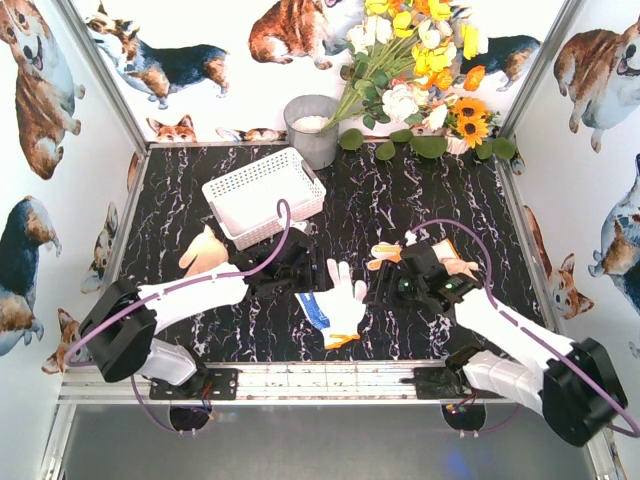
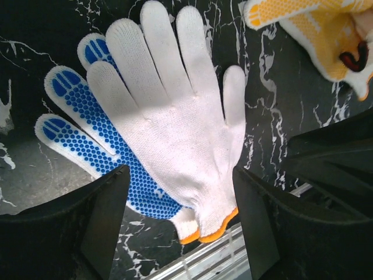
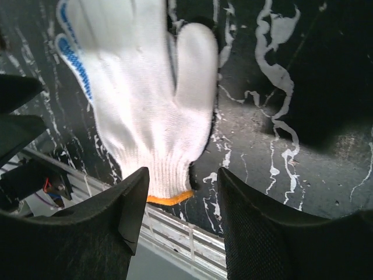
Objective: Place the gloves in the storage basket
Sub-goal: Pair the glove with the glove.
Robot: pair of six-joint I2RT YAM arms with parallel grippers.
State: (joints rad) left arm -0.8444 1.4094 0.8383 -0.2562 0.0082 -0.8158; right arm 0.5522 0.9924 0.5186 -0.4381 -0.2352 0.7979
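The white glove (image 1: 345,295) lies flat on the marble table (image 1: 400,200) near its front edge. Its long axis runs near to far, with the fingers toward the back wall and the orange cuff toward the arms. The storage basket (image 1: 255,172) stands well apart, far-left. The left wrist view shows a blue-dotted glove (image 2: 87,140) fanned out beneath it and a yellow glove (image 2: 309,29) nearby. Both arms reach low and inward, flanking the pair. The left gripper (image 2: 180,216) and right gripper (image 3: 180,192) are partly open and hold nothing.
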